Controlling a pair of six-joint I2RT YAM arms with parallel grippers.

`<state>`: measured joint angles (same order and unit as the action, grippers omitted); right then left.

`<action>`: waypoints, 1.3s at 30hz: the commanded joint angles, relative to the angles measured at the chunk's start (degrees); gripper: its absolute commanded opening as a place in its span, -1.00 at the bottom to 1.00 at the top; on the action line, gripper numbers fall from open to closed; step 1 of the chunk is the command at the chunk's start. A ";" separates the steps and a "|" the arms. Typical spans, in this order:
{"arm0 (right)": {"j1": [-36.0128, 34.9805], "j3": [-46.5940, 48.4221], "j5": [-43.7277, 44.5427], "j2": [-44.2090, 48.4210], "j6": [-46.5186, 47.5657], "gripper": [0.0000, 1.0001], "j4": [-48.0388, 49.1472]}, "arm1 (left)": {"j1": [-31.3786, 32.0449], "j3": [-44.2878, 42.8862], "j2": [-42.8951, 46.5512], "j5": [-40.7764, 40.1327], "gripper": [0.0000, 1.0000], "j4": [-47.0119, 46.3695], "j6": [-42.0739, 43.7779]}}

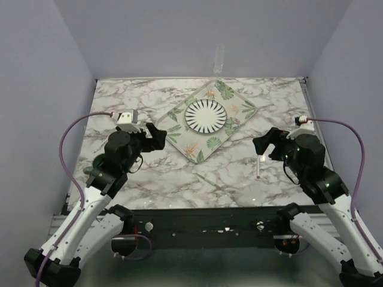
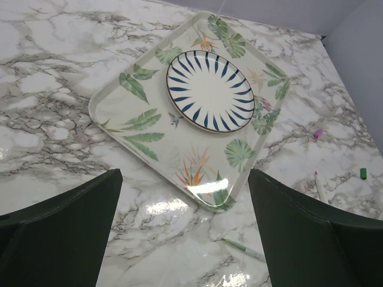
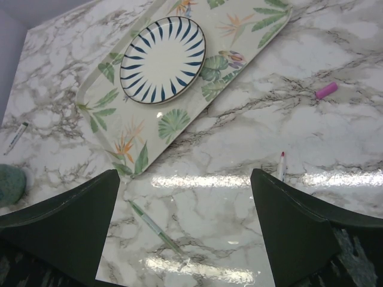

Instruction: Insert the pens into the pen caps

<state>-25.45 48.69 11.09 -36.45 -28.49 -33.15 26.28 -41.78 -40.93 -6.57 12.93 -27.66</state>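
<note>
So the left gripper (image 2: 185,239) and right gripper (image 3: 185,233) are hovering spread and empty, needing the lower-right pen (image 3: 280,167) grasped first.

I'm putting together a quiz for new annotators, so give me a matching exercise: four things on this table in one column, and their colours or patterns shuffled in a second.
Things:
1. plate
2. tray
3. cap in the right wrist view
4. pen just off the tray's corner

Looks:
A. pink
B. green
C. leaf and flower print
D. dark blue stripes on white

Pairs: 1-D, 2-C, 3-A, 4-B
</note>
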 commanded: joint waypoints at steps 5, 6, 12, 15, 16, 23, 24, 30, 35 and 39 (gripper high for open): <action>-0.21 0.53 1.92 0.59 -2.09 1.00 -1.04 | 0.17 -1.64 0.85 0.15 0.98 0.34 -0.55; -0.21 0.53 1.92 0.41 -2.18 1.00 -1.30 | 0.17 -1.55 1.02 -0.02 0.98 0.34 -0.73; -0.21 -0.70 -13.25 -3.96 2.56 0.68 -3.50 | 0.17 -1.73 1.90 -1.60 0.98 1.05 -0.47; -0.47 -2.45 -18.88 -11.42 0.89 0.49 -6.32 | 0.17 -1.73 2.95 -1.61 0.98 0.78 -0.46; -1.78 -3.33 -19.78 -12.93 0.11 0.45 -5.62 | 0.17 -1.73 3.31 -1.52 0.98 0.78 -0.38; -15.06 -4.57 -13.91 -25.50 -2.54 0.31 -1.14 | 0.17 -1.38 6.73 -2.48 0.98 1.05 0.59; -15.94 -4.13 -13.73 -27.08 -2.45 0.28 -0.35 | 0.17 -1.29 7.61 -2.75 0.98 0.96 0.59; -23.67 1.58 -8.57 -42.99 -1.13 0.17 2.65 | 0.17 -0.50 10.07 -4.42 0.97 0.78 0.76; -29.12 7.38 -4.42 -52.05 0.63 0.03 2.12 | 0.17 -0.23 11.22 -5.56 0.96 1.05 1.03; -29.92 7.92 -2.92 -55.04 0.89 0.01 2.65 | 0.17 0.12 11.83 -6.00 0.95 0.61 1.12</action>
<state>-54.50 54.92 3.44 -89.25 -28.51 -31.18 26.28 -41.78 -30.11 -10.04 13.37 -27.35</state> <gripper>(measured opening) 0.510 0.979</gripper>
